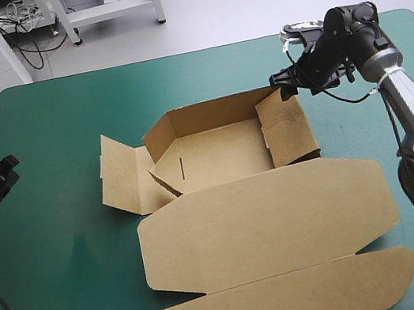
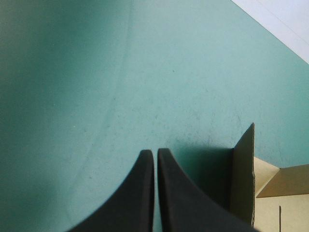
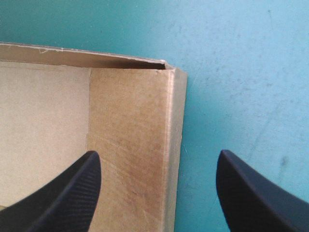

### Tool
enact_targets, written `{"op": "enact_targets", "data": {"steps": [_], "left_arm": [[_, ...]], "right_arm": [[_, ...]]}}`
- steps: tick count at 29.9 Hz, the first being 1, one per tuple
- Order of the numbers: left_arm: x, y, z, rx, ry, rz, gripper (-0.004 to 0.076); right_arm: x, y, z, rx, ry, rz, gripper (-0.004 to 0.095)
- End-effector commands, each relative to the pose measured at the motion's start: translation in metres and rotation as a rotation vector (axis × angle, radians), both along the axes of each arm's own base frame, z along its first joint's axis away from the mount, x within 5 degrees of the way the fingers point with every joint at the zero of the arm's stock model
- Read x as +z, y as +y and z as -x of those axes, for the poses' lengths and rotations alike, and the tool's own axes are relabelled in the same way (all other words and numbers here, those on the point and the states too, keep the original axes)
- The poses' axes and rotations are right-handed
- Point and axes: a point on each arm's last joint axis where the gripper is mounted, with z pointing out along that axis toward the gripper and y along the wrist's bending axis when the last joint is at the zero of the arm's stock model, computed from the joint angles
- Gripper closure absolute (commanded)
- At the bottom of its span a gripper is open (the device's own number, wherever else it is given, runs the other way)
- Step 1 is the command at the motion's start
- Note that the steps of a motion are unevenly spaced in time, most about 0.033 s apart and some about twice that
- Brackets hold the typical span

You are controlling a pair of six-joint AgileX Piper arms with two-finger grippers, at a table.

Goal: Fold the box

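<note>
Hovering at the 1 o'clock corner of the box (image 1: 231, 199), the right gripper (image 1: 285, 83) is spread wide: one black finger over the tray's inside, the other over the teal-green cover (image 1: 64, 252), w/ the right wall (image 1: 287, 133) between them and no pinch yet. The box sits mid-table: back wall (image 1: 208, 115) and right wall up, left flap (image 1: 123, 178) splayed out toward 9 o'clock, lid (image 1: 267, 224) flat toward 6. The left gripper (image 1: 0, 174) waits at the table's 9 o'clock edge, fingers pressed together on nothing, tips aimed at bare table beside that left flap. Material looks like plain brown board, matte, w/ raw cut edges and straight scored creases. Prob. light and stiff, bending only at the scores and not slippery. Best hold, I'd say, is a wall's top edge, squeezed gently so it doesn't crush.
</note>
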Motion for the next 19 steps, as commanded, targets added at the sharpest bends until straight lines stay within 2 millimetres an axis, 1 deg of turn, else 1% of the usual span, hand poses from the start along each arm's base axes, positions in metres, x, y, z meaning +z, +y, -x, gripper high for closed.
{"op": "enact_targets", "data": {"steps": [1, 3, 6, 10, 14, 19], "left_arm": [[0.02, -0.002, 0.002, 0.022, -0.079, -0.001, 0.0717], [0.02, -0.002, 0.002, 0.022, -0.079, -0.001, 0.0717], [0.02, -0.001, 0.002, 0.029, -0.083, -0.006, 0.0717], [0.02, -0.001, 0.002, 0.029, -0.083, -0.006, 0.0717], [0.02, -0.001, 0.002, 0.029, -0.083, -0.006, 0.0717], [0.02, -0.001, 0.002, 0.029, -0.083, -0.006, 0.0717]], "right_arm": [[0.044, -0.006, 0.026, -0.024, -0.09, -0.024, 0.0274], [0.046, -0.006, 0.033, -0.033, -0.082, -0.029, 0.0274], [0.046, 0.0, 0.045, -0.015, -0.078, 0.002, 0.0274], [0.038, 0.014, 0.053, 0.006, -0.056, 0.057, 0.0274], [0.028, 0.022, 0.051, 0.016, -0.036, 0.098, 0.0274], [0.012, 0.02, 0.041, -0.003, -0.007, 0.155, 0.0274]]}}
